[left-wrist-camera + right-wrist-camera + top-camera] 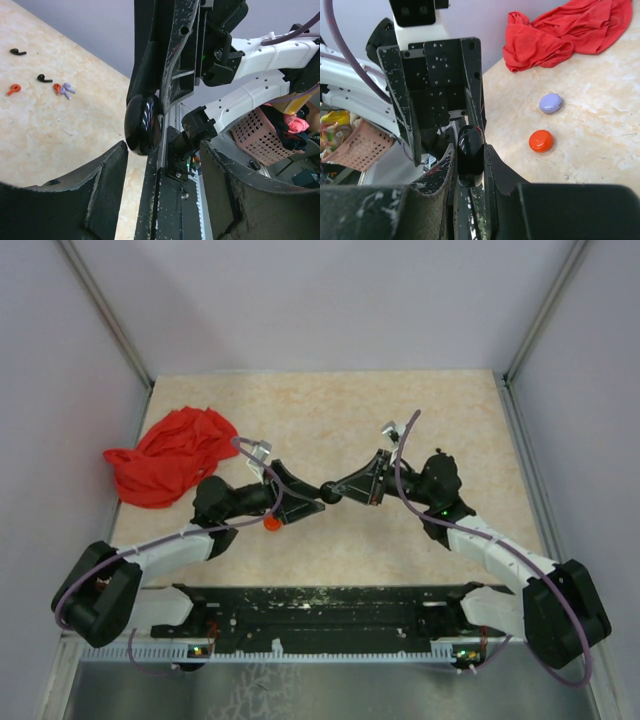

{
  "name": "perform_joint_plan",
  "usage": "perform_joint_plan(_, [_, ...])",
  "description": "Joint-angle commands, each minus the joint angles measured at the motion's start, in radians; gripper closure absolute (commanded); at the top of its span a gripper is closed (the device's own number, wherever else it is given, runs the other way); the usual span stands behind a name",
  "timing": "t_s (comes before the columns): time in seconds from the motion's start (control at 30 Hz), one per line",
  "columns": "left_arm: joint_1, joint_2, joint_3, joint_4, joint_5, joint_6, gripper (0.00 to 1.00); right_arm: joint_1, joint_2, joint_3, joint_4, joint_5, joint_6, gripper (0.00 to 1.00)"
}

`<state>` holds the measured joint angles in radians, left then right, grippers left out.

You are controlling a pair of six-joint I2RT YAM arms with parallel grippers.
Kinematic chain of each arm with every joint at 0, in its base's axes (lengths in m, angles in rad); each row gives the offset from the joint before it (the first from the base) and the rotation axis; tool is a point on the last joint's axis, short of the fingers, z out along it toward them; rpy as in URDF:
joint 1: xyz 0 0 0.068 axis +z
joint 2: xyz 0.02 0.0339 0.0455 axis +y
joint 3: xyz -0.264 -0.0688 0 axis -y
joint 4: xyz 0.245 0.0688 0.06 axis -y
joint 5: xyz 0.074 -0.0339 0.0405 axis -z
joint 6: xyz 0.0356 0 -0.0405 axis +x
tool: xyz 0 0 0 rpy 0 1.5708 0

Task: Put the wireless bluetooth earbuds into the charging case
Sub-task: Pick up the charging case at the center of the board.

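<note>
Earbuds: tiny pieces lying loose on the surface, well apart from both tools; black earbud near red earbud, which has a lavender one just beside it
Case: black charging case, glossy; sits between the two tools
Right tool: clenched on the black charging case
Left tool: released; fingers spread, grasping nothing
Around: orange disc and lavender disc near each other on the surface; red cloth bunched at the far left

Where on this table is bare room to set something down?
Free: the far strip of table right of the red cloth. Crowded: around the black case at the centre, by the orange disc, and where the earbuds lie.
</note>
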<state>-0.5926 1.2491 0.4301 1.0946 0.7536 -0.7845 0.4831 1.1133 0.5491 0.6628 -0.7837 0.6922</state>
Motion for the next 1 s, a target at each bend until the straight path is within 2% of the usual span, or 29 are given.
perform_joint_plan(0.0, [0.007, -0.006, 0.056, -0.024, 0.046, 0.049, 0.37, 0.025, -0.005, 0.027, 0.053, -0.047, -0.040, 1.00])
perform_joint_plan(0.27, [0.005, -0.009, 0.106, -0.123, 0.116, 0.117, 0.53, 0.052, -0.001, 0.044, 0.027, -0.056, -0.072, 1.00])
perform_joint_plan(0.47, [0.005, -0.016, 0.118, -0.184, 0.149, 0.167, 0.59, 0.058, -0.003, 0.045, 0.026, -0.058, -0.078, 1.00])
perform_joint_plan(0.57, [0.004, -0.023, 0.130, -0.230, 0.169, 0.202, 0.66, 0.058, -0.003, 0.045, 0.025, -0.060, -0.080, 1.00])
perform_joint_plan(0.6, [0.004, -0.027, 0.134, -0.250, 0.172, 0.219, 0.70, 0.058, -0.002, 0.045, 0.024, -0.060, -0.082, 1.00])
perform_joint_plan(0.73, [0.003, -0.063, 0.159, -0.374, 0.135, 0.329, 0.96, 0.058, -0.007, 0.048, 0.013, -0.061, -0.084, 0.99])
perform_joint_plan(0.77, [-0.001, -0.083, 0.165, -0.418, 0.111, 0.368, 0.99, 0.058, -0.015, 0.052, 0.001, -0.061, -0.088, 0.94])
perform_joint_plan(0.83, [-0.023, -0.118, 0.184, -0.524, 0.042, 0.464, 1.00, 0.058, -0.036, 0.061, -0.043, -0.053, -0.104, 0.82])
perform_joint_plan(0.97, [-0.141, -0.180, 0.228, -0.741, -0.219, 0.705, 1.00, 0.058, -0.095, 0.088, -0.184, 0.015, -0.151, 0.54])
